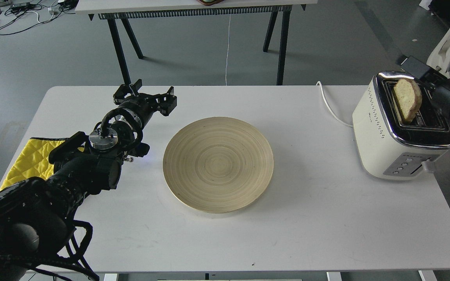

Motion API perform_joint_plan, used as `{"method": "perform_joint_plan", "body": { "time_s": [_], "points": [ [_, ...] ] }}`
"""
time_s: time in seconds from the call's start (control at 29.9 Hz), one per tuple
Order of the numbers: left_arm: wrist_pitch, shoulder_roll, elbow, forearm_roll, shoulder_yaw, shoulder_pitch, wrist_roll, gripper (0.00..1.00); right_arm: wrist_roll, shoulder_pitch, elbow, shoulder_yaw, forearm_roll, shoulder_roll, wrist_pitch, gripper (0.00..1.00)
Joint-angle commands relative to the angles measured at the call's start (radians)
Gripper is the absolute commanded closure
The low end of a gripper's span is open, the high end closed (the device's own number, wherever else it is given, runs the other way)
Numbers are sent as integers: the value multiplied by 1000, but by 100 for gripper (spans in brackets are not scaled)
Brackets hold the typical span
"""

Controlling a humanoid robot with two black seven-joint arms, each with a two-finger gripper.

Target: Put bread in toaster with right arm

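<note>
The bread (407, 98) stands on edge in the left slot of the cream-white toaster (381, 132) at the table's right end, with its upper half sticking out. My right gripper (418, 72) comes in from the right edge and hangs just behind and above the bread. Its fingers stand apart and off the slice. My left gripper (149, 95) is open and empty above the table's far left part, left of the plate.
A round bamboo plate (218, 168) lies mid-table. A yellow quilted cloth (27, 160) lies at the left edge, partly under my left arm. The toaster's white cord (328, 104) runs over the table's back edge. A white chair (449, 39) stands behind the toaster.
</note>
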Motion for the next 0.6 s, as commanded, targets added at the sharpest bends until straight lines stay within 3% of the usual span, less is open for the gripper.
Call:
{"method": "perform_joint_plan", "body": {
  "time_s": [0.0,0.17,0.27,0.33,0.57],
  "points": [
    [0,0,0,0,0,0,0,0,8,21,17,114,105,2,104,2],
    [0,0,0,0,0,0,0,0,47,-25,31,272,264,21,231,2],
    [0,0,0,0,0,0,0,0,164,-83,22,318,437,84,291,1],
    [0,0,0,0,0,0,0,0,245,-144,-10,345,555,128,386,1],
    [0,0,0,1,0,0,0,0,245,-403,-220,496,677,340,572,1]
  ]
}}
